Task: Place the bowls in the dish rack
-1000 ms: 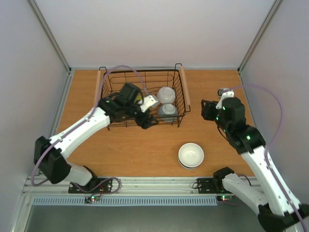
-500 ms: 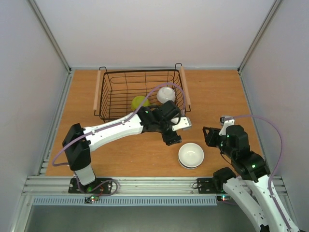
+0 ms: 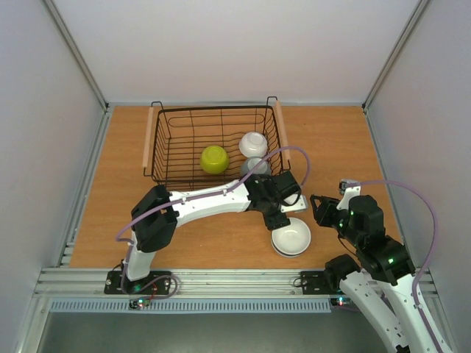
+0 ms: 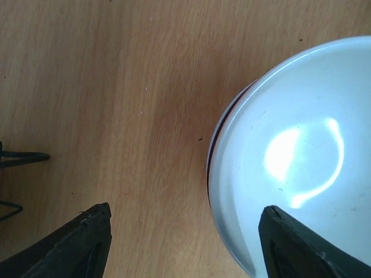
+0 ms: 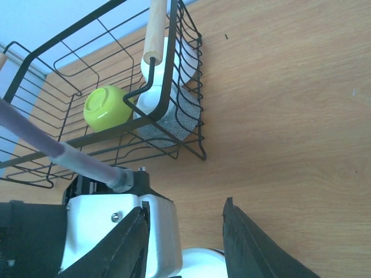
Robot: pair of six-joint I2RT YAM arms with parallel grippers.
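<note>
The dish rack (image 3: pixel 158 170) stands at the back left. In it lie a yellow-green bowl (image 3: pixel 214 159), a white bowl (image 3: pixel 253 143) and a grey speckled bowl (image 3: pixel 255 168). A white bowl (image 3: pixel 291 237) sits on the table in front, on top of something with a dark rim. My left gripper (image 3: pixel 280 220) is open over this bowl's left rim. In the left wrist view the gripper (image 4: pixel 185 243) straddles the rim of the white bowl (image 4: pixel 290 162), one finger over its inside, one over the table. My right gripper (image 3: pixel 319 209) is open and empty, right of the bowl. The other bowls are in the rack.
The right wrist view shows the rack's wooden handle (image 5: pixel 157 29), the yellow-green bowl (image 5: pixel 106 108), the grey speckled bowl (image 5: pixel 181 119) and the left arm's white wrist (image 5: pixel 110 229) close to my right gripper (image 5: pixel 184 223). Grey walls enclose the table.
My left arm has swung out of the rack, leaving the yellow-green bowl there, and come down over the white bowl in front. My right arm has drawn back toward the near edge.
</note>
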